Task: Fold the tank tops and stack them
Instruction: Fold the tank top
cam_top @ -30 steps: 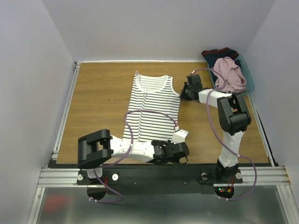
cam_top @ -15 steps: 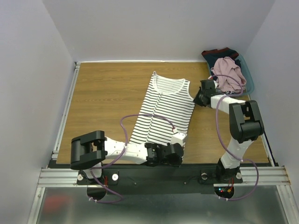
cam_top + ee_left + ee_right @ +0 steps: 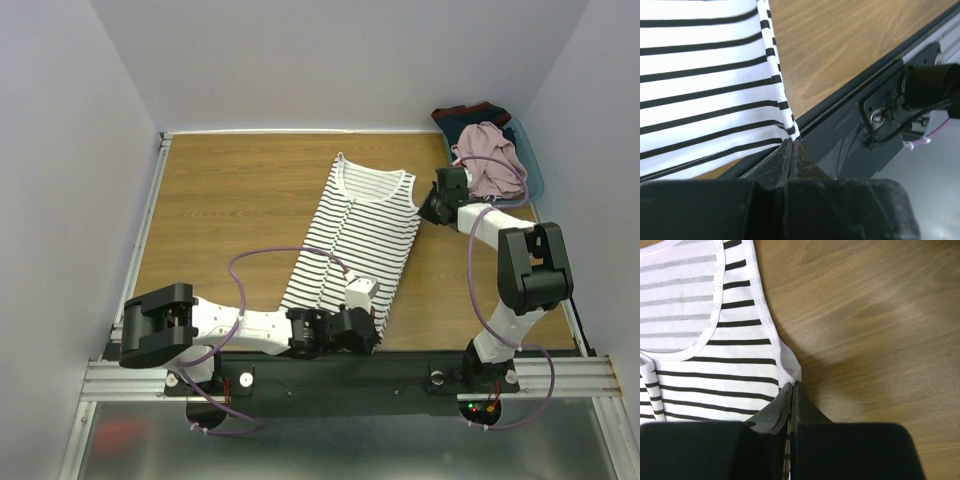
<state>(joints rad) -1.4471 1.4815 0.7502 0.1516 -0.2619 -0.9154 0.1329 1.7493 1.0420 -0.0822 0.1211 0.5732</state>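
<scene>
- At the near right corner of the hem of the striped tank top [image 3: 705,90], the left gripper [image 3: 792,145] has its two fingers pressed together, with the corner of the cloth pinched between the tips.
- At the top's far end, the right gripper [image 3: 791,390] is likewise clamped tight. Its tips nip a white-edged corner on the garment's right side, beside a trimmed opening; whether that is the strap or the underarm I cannot tell.
- Between the two grips the striped top lies spread on the wooden table [image 3: 220,210], drawn out long and slanted. Its neckline points toward the far right, and its hem is at the near edge, against the black rail.
- Outward from the fingers, the left arm lies low along the near edge, while the right arm bends up and reaches toward the far side.
- Just beyond the right gripper, the pink tank top [image 3: 488,160] sits crumpled in a teal bin [image 3: 535,182] at the table's far right corner, apart from the striped one.
- Dark navy-and-red clothing [image 3: 470,112] lies behind it.
</scene>
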